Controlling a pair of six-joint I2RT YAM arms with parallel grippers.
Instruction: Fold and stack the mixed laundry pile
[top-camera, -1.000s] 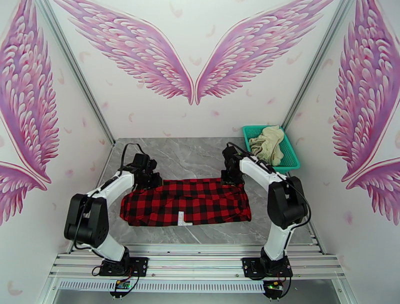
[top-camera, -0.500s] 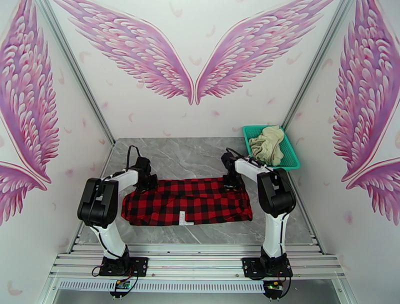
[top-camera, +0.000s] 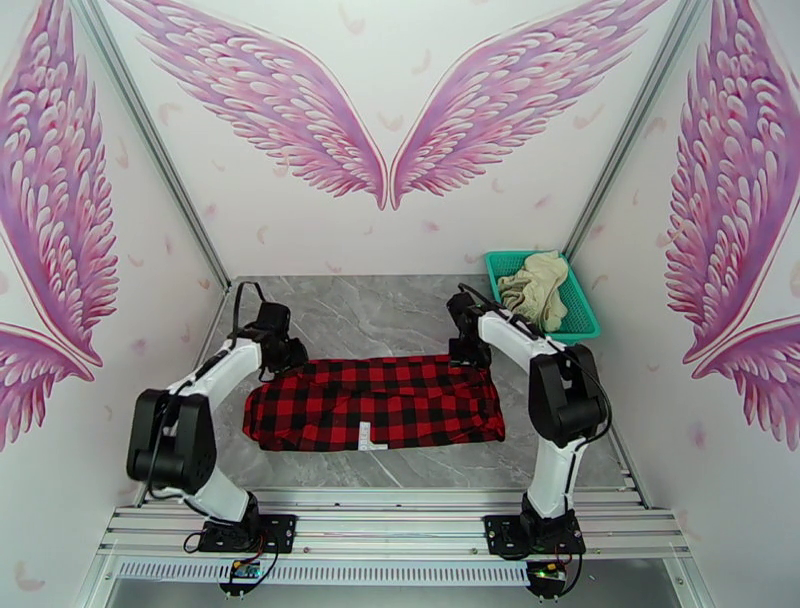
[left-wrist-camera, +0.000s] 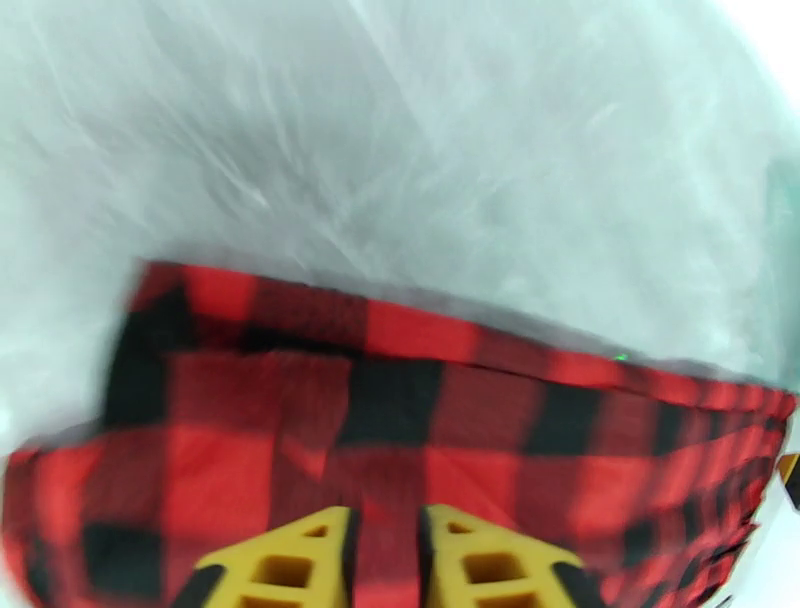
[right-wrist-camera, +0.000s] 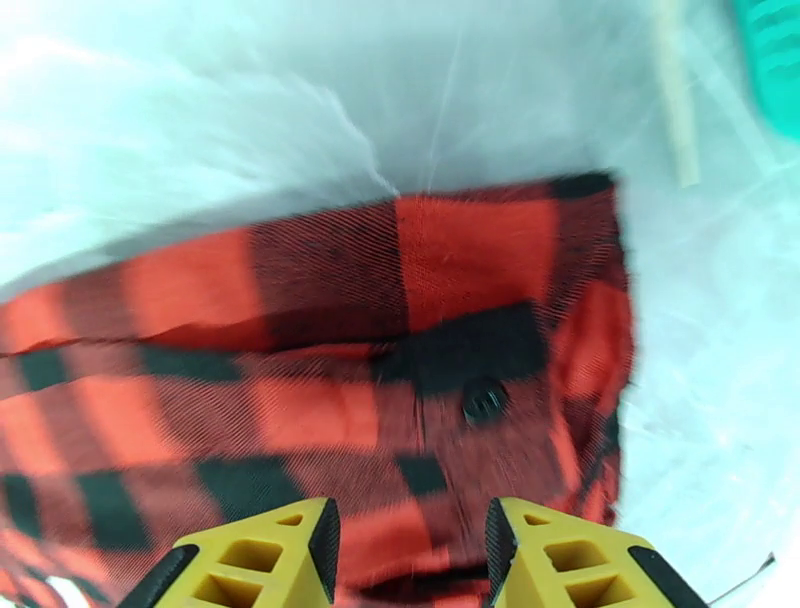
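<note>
Shirt (top-camera: 375, 402) — beneath left tool (left-wrist-camera: 385, 515) and right tool (right-wrist-camera: 412, 520).

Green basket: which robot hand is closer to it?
Right. The right gripper is at the shirt's back right corner, near the basket; the left gripper is at its back left corner.

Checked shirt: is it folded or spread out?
Folded: the checked shirt lies as a compact band on the table, no sleeves sticking out, white label at its near edge.
</note>
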